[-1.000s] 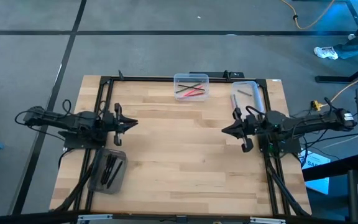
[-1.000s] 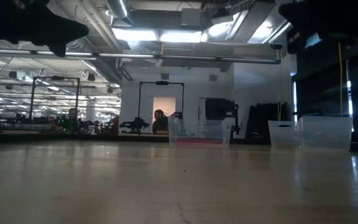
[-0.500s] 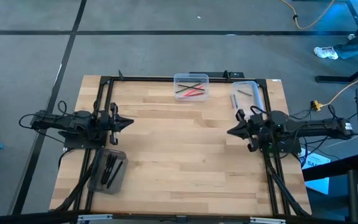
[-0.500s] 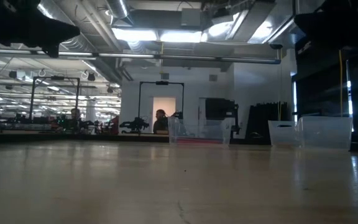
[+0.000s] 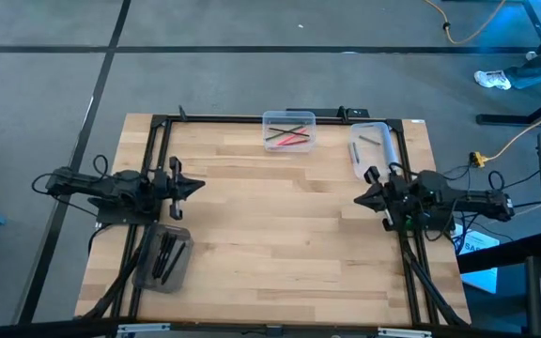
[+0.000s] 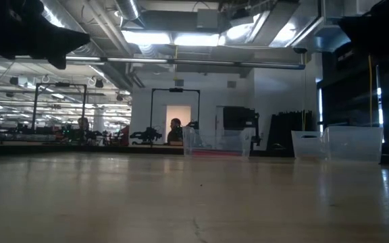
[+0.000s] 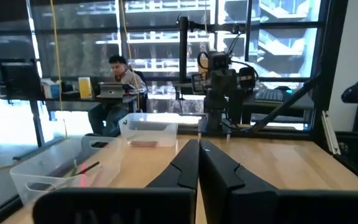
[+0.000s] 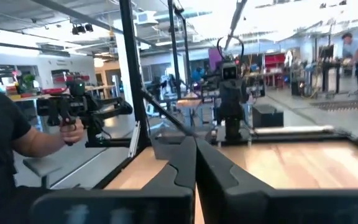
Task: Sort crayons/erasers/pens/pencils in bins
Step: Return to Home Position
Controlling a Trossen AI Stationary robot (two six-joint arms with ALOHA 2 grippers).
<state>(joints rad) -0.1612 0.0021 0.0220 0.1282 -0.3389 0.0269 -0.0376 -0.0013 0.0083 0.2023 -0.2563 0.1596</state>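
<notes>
From above, I am hovering my left claw (image 5: 192,186) over the pale wooden table's (image 5: 270,235) left edge and my right claw (image 5: 359,199) over its right edge. The smoky dark-grey translucent plastic bin (image 5: 162,258) is sitting near-left, the first clear plastic bin (image 5: 289,130) mid far edge, the second clear plastic bin (image 5: 376,145) far right. At table height, both clear bins are showing far off. In both wrist views my fingers (image 7: 182,171) are pressing together, gripping nothing.
</notes>
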